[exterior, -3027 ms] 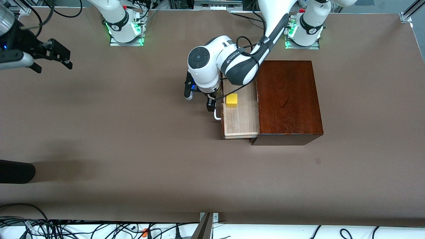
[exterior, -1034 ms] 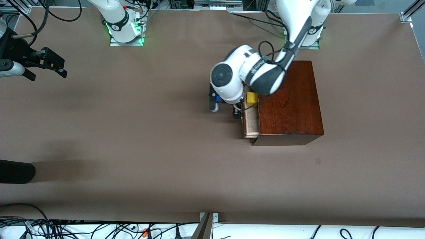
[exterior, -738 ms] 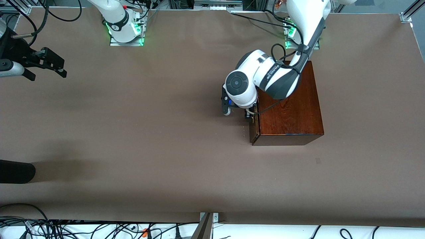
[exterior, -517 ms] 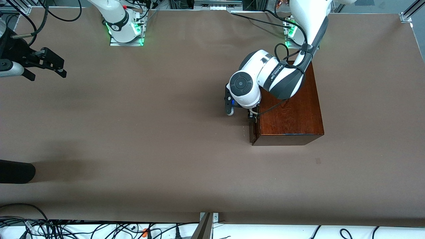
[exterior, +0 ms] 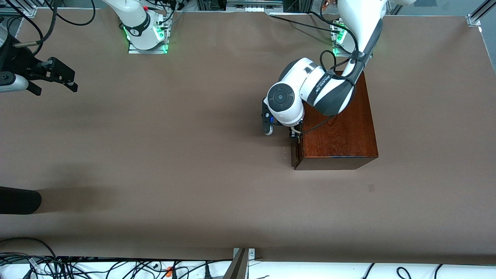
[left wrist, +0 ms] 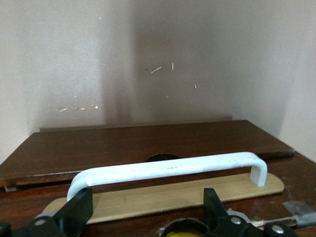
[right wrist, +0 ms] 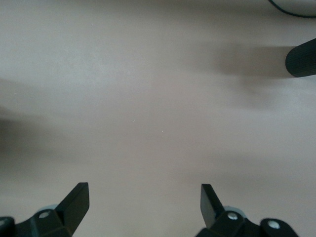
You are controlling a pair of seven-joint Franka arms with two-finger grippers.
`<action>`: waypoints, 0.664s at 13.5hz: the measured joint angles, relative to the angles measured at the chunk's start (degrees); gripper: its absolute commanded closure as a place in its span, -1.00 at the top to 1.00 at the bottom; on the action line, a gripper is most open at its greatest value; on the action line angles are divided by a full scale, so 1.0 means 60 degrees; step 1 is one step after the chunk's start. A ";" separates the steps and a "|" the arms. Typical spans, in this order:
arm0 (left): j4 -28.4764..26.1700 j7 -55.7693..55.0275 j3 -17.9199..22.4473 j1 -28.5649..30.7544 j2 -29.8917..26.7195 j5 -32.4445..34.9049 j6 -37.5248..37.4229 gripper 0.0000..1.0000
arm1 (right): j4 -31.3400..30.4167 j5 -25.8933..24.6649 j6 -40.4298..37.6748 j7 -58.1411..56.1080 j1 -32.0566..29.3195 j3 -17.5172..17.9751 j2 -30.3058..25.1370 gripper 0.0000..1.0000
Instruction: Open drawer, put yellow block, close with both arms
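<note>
Front view: left gripper (open) at drawer

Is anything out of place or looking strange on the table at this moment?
Nothing stands out. The drawer sits shut in the wooden box, with the open left gripper at its white handle. The right gripper waits, open.

The wooden box is dark reddish-brown, its drawer handle white, the table plain brown.
</note>
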 measured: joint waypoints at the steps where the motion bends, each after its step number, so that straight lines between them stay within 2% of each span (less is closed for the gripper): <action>1: 0.0212 -0.0691 0.0022 -0.0143 -0.0005 0.0069 0.0051 1.00 | 0.0001 0.0000 0.0000 0.0000 -0.0001 0.0000 0.0000 1.00; 5: 0.1457 -0.4270 0.0029 -0.0543 -0.0141 0.0060 0.0040 1.00 | 0.0007 0.0000 0.0000 0.0000 -0.0003 -0.0001 0.0001 1.00; 9: 0.2049 -0.7656 0.0160 -0.0532 -0.0995 0.0038 -0.0753 1.00 | 0.0015 0.0000 0.0000 0.0000 -0.0011 -0.0028 0.0003 1.00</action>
